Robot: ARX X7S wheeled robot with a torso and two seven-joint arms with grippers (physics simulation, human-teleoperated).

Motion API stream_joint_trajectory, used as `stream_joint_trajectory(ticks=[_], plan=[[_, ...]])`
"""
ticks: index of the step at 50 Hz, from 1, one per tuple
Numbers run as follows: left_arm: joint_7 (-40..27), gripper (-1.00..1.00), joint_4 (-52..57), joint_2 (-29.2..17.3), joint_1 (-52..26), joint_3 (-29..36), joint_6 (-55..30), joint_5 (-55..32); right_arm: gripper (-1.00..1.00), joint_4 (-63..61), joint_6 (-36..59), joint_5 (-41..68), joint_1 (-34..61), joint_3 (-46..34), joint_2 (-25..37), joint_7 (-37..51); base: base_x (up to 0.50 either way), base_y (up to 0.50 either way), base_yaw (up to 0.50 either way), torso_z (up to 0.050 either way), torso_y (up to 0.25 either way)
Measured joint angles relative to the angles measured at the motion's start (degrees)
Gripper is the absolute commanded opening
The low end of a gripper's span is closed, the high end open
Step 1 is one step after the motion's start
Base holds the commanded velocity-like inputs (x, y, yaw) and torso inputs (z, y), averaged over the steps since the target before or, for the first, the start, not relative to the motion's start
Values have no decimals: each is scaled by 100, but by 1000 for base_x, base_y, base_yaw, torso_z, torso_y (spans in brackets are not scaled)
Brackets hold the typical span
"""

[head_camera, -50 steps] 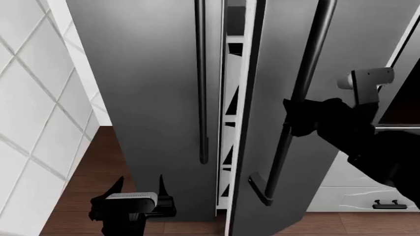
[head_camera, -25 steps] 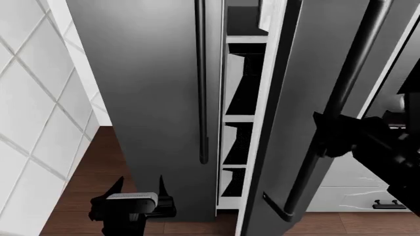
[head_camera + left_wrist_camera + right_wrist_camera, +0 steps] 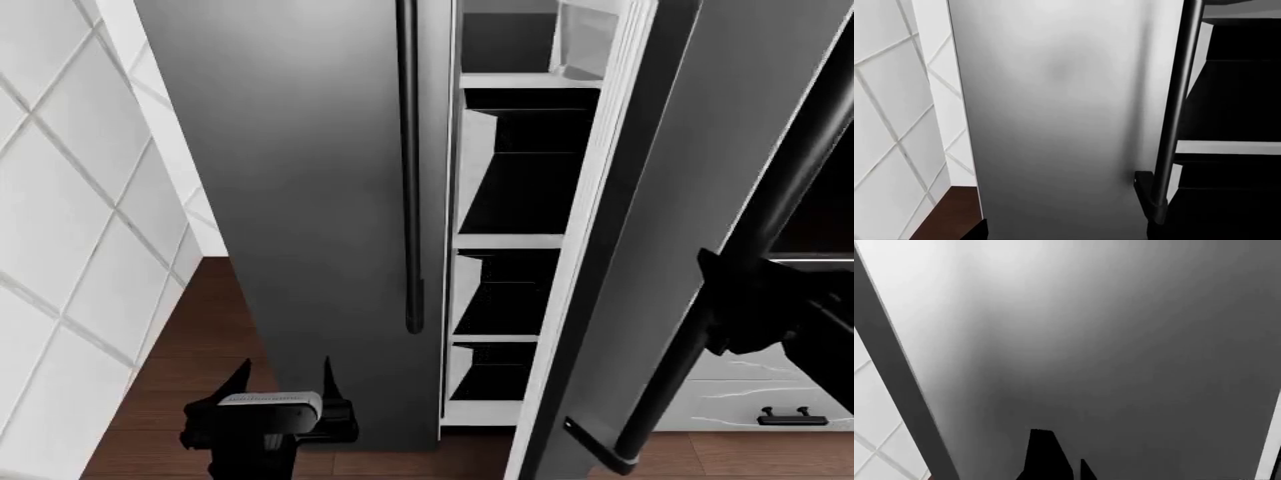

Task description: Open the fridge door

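Centrally at the 3 to 4 o'clock edge of the head view, the right gripper (image 3: 734, 310) is wrapped around the long black handle (image 3: 747, 270) of the fridge door (image 3: 667, 230), its fingers closed on the bar. That door stands swung partly open, showing its white inner lining (image 3: 587, 200) along the near edge. Toward 9 to 10 o'clock from the handle, the opened gap exposes the dark fridge interior (image 3: 514, 190) with white shelves (image 3: 510, 241). At 9 o'clock from the gap, the twin steel door (image 3: 300, 200) is shut, with its own black handle (image 3: 410, 170) along its right edge. At 7 o'clock, the left gripper (image 3: 283, 385) hangs low before the twin door, fingers spread and holding nothing. Farther out at 9 o'clock lies a white tiled wall (image 3: 67, 250); brown wood floor (image 3: 200, 340) runs beneath. At 4 o'clock, a white drawer with a small black pull (image 3: 790, 414) shows behind the right arm.
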Motion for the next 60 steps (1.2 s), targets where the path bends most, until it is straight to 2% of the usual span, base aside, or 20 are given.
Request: stream_joint_trajectory(ticks=[25,26,31,46,60], plan=[[-61,100,-24,-40,-18,58,5,-32,-100,-48,-742,-14,-732,148,346,21,-1,0,0,0,0],[-61,100,-29,-41,-21,60,8,-33,100,-48,-733,-18,-729,148,351,22,0,0,0,0,0],[-69,100,-46,-46,-32,71,20,-40,100,-5,-414,-114,-858,-70,329,11,0,0,0,0,0],[-94,100,-53,-65,-42,108,33,-63,100,187,1462,-890,-927,-1057,138,-66,0,0,0,0,0],[-130,100,7,-94,-33,141,1,-93,100,296,1933,-1206,-1176,-1462,132,-25,0,0,0,0,0]])
